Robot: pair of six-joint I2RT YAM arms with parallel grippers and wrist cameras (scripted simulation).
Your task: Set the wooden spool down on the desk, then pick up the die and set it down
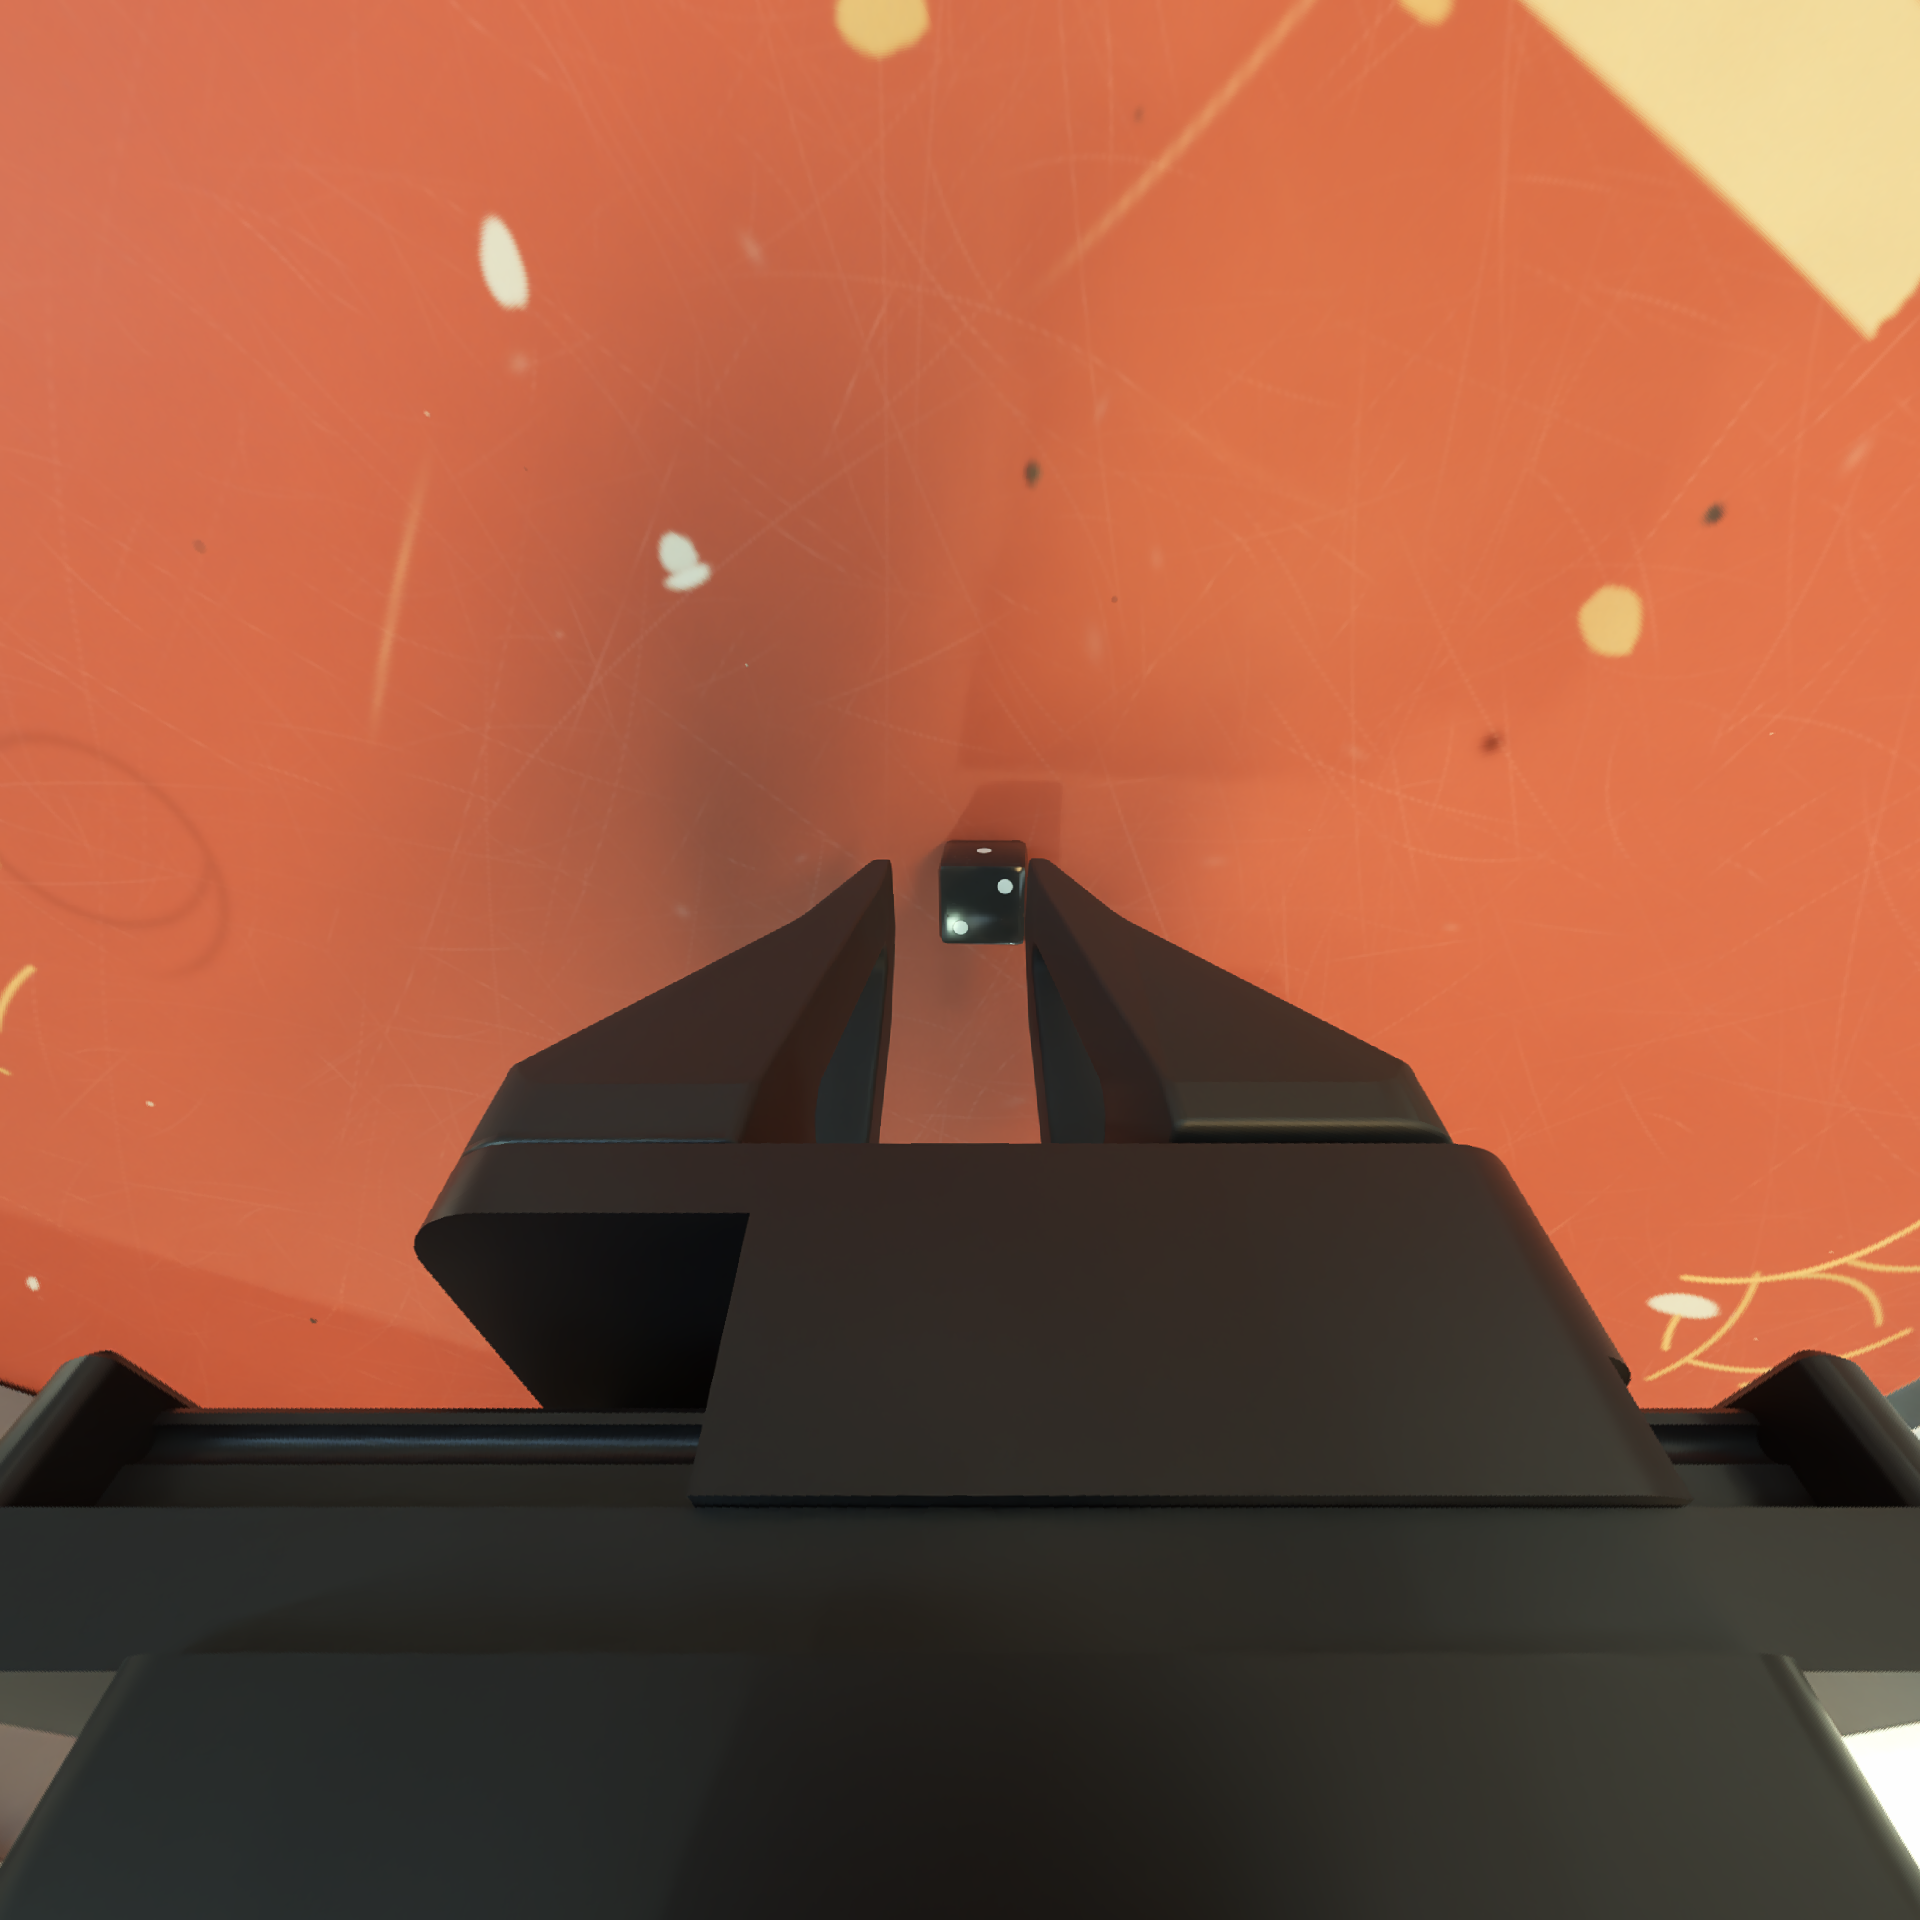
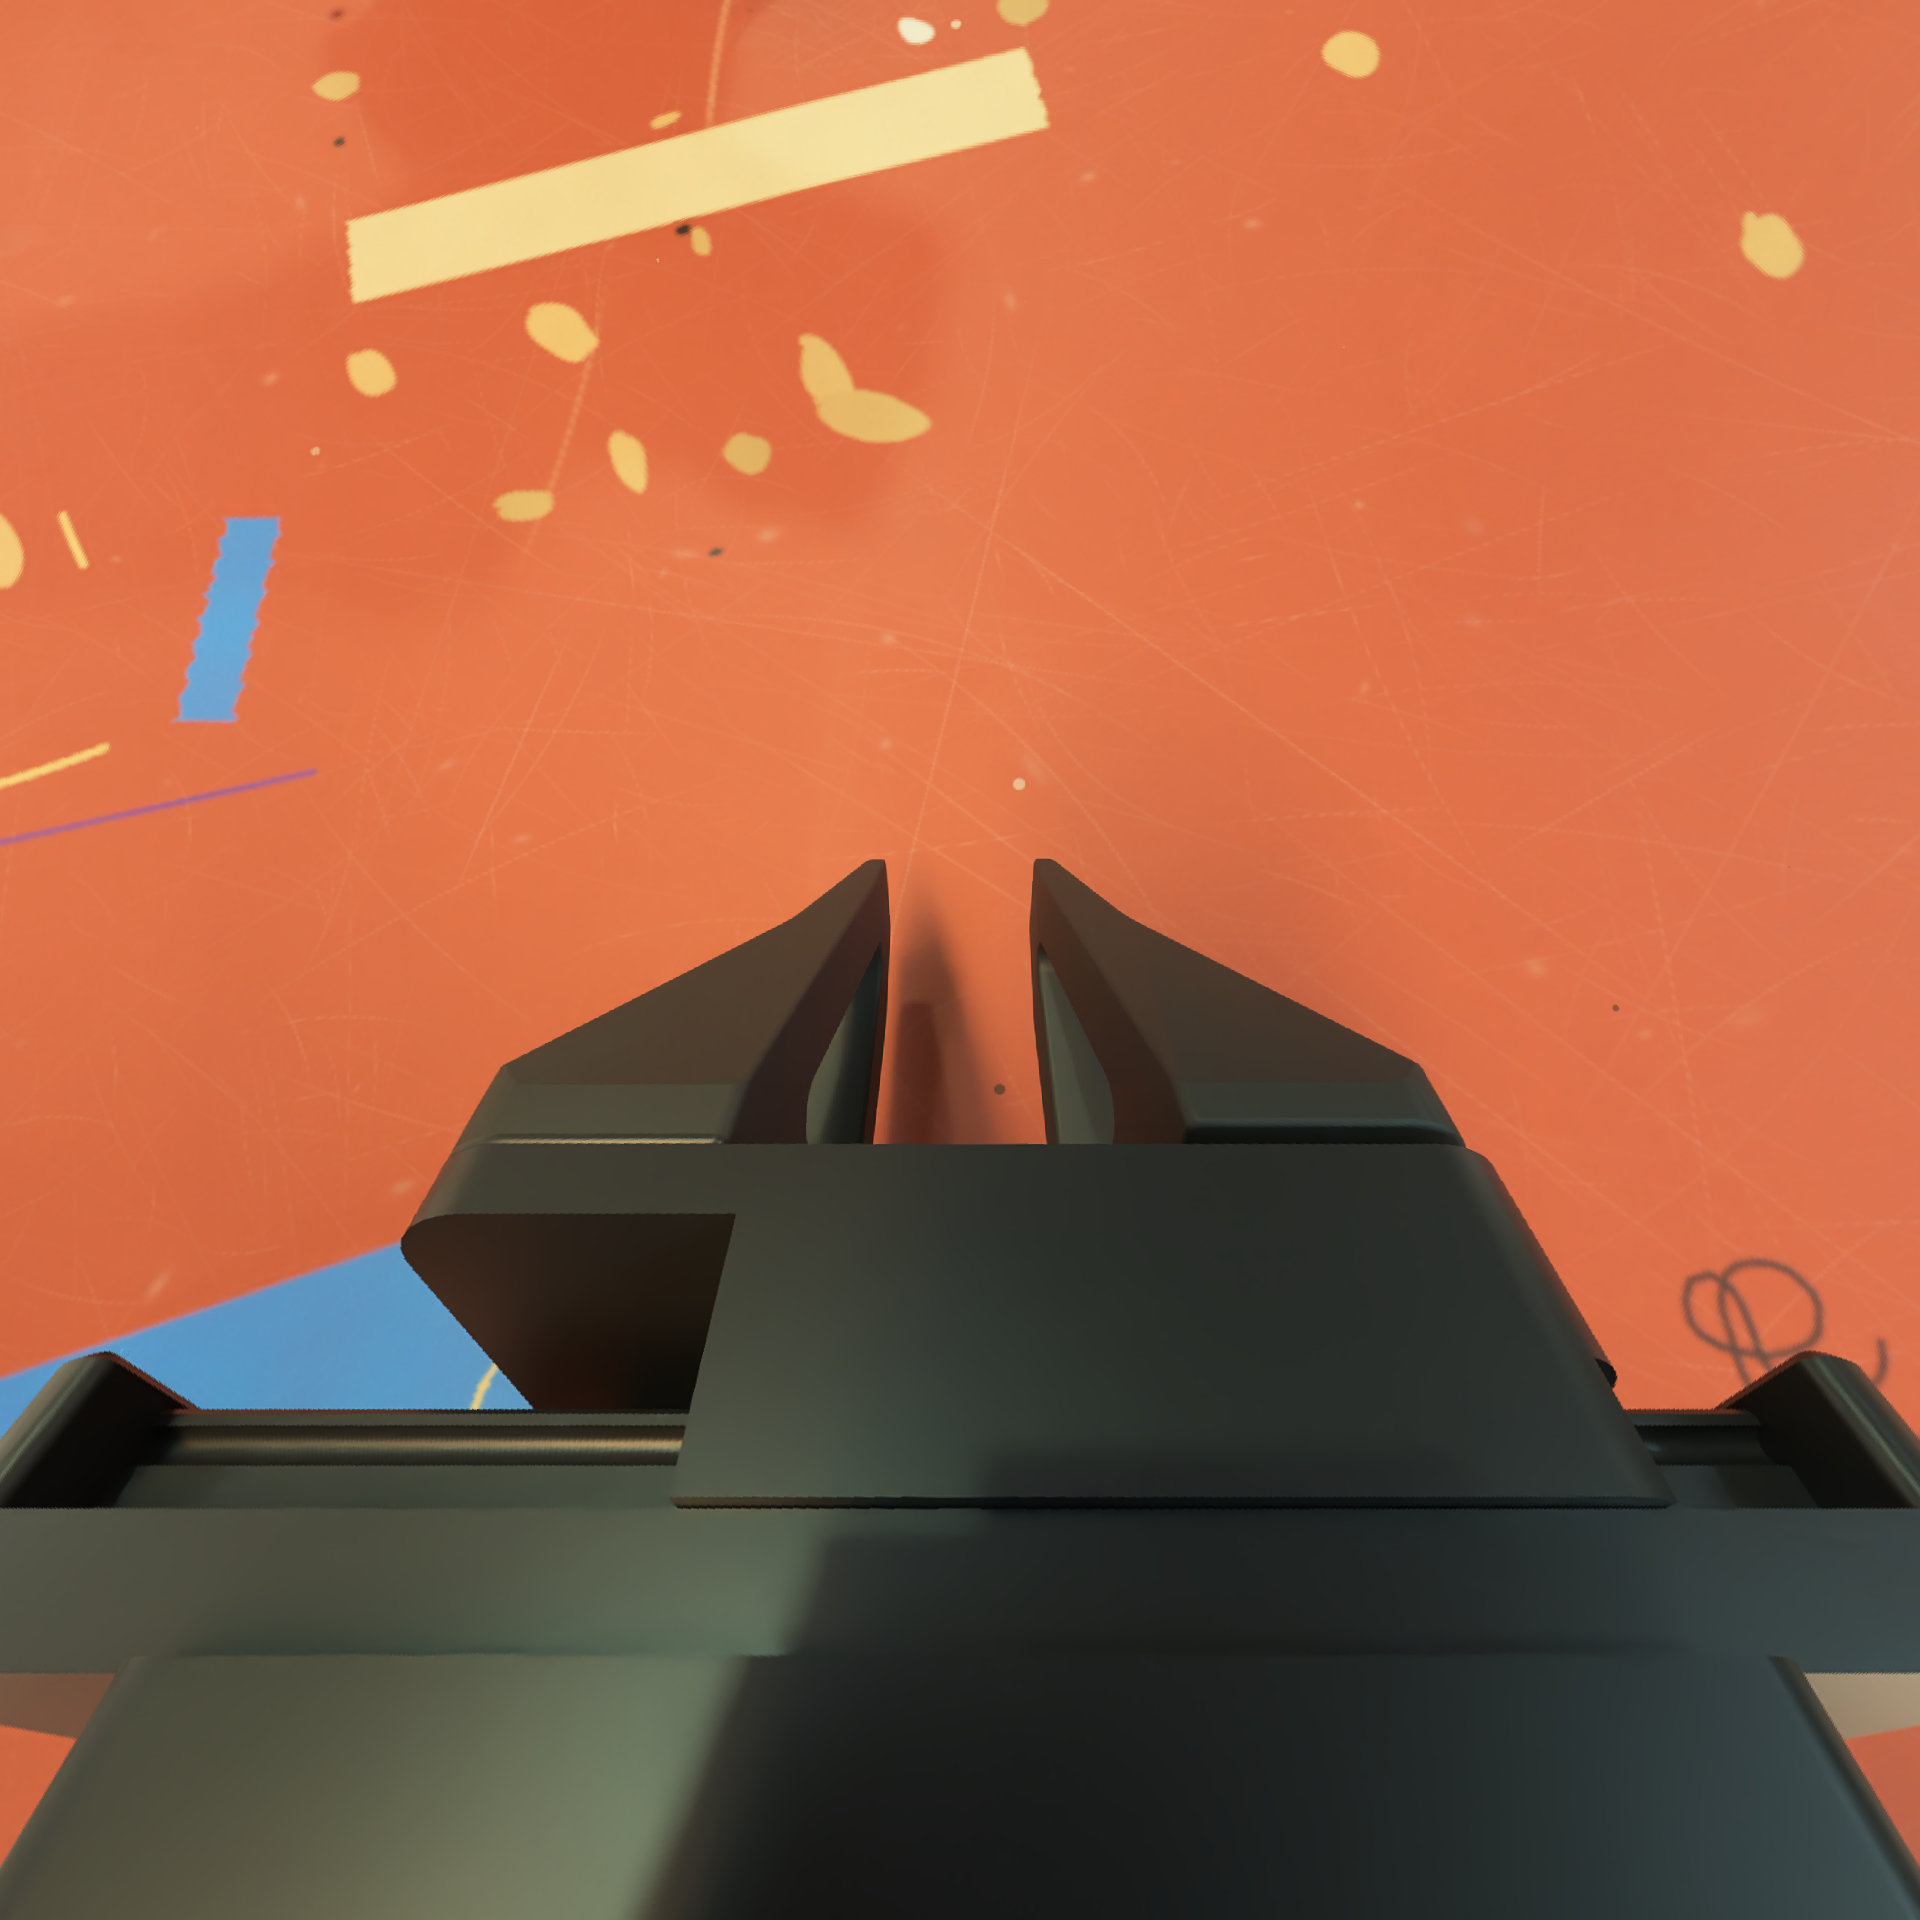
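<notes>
One view alone, the left wrist's, shows the black die (image 1: pixel 981 891) between parted jaws; right jaws gape empty.

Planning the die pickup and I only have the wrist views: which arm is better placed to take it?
Left. The black die sits on the orange desk right at the left claw tips, touching one fingertip, a small gap to the other. The right claw is open over bare desk, no die in view.
</notes>
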